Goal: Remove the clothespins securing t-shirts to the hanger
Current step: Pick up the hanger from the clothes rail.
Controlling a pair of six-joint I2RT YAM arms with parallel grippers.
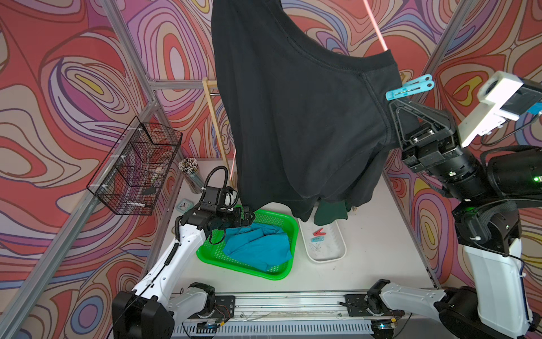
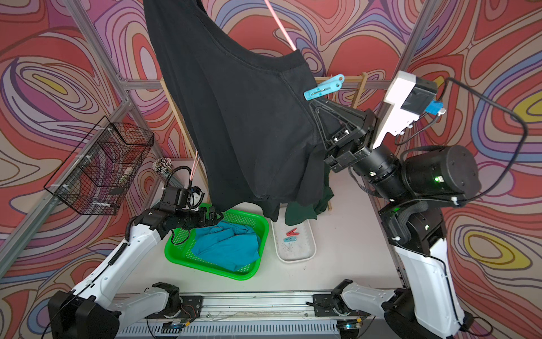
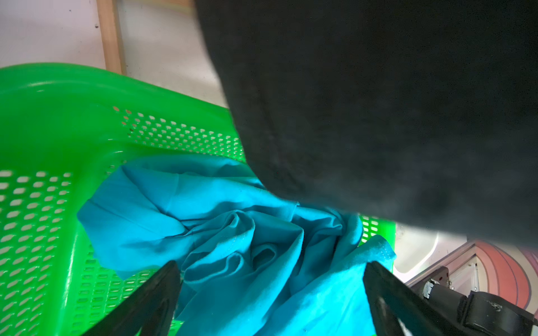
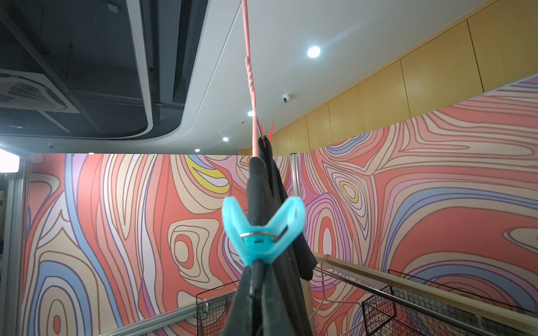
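My view from the console: a large plain black cotton t-shirt [image 1: 293, 117] hangs from a thin pink clothes hanger and fills the middle of both top views, with a dark green t-shirt [image 1: 330, 212] peeking out below its hem. On the table beneath sits a bright green perforated plastic basket [image 1: 240, 268], and a crumpled turquoise t-shirt [image 1: 258, 246] lies inside it. My left gripper [image 1: 247, 216] hangs over that turquoise cloth with its fingers spread wide and nothing between them. Beside the basket, a shallow white plastic tray [image 1: 325, 252] holds a small red plastic clothespin [image 1: 319, 232] and a light blue one [image 1: 316, 240]. High at the black shirt's shoulder seam, a light blue plastic clothespin [image 1: 409, 87] is clipped on. My right gripper [image 1: 393, 102] has its fingers pressed together, their tips just under that peg's biting end; they pinch the black shirt's cloth. Farther along the hanger, the tips of another red peg [image 4: 267, 132] show.
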